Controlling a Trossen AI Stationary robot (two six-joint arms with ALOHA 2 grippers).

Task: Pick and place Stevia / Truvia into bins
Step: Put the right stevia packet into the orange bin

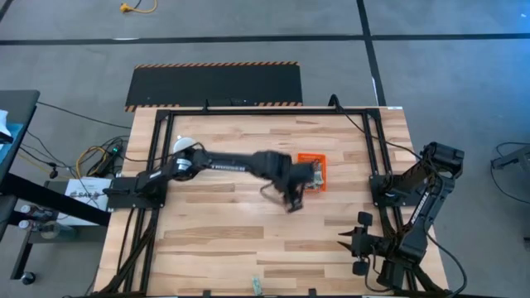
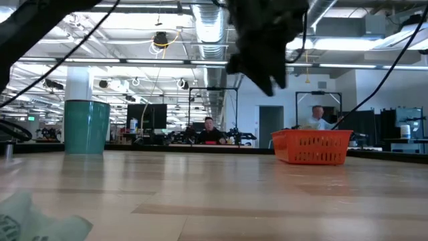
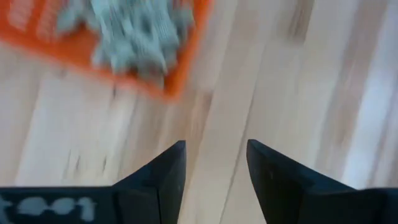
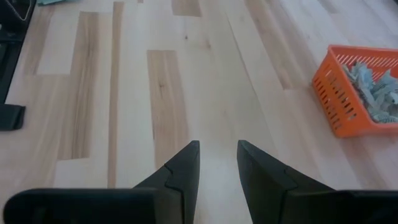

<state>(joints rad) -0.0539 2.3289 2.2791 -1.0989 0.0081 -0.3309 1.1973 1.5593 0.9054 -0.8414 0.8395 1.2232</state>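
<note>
— Left pincer (image 1: 300, 201) hangs spread and empty beside the orange tray (image 1: 313, 172); I'd guess a packet's just gone in.

— And the packets (image 4: 376, 87)?

— Heaped in the tray, close by its fingers (image 3: 163, 180). One packet (image 1: 257, 285) lies at the table's (image 1: 232, 240) near edge. Right pincer (image 1: 351, 241) waits apart, fingers slightly parted, holding nothing.

light: bright overhead strips, even | blur: left wrist view smeared | shadows: soft
</note>
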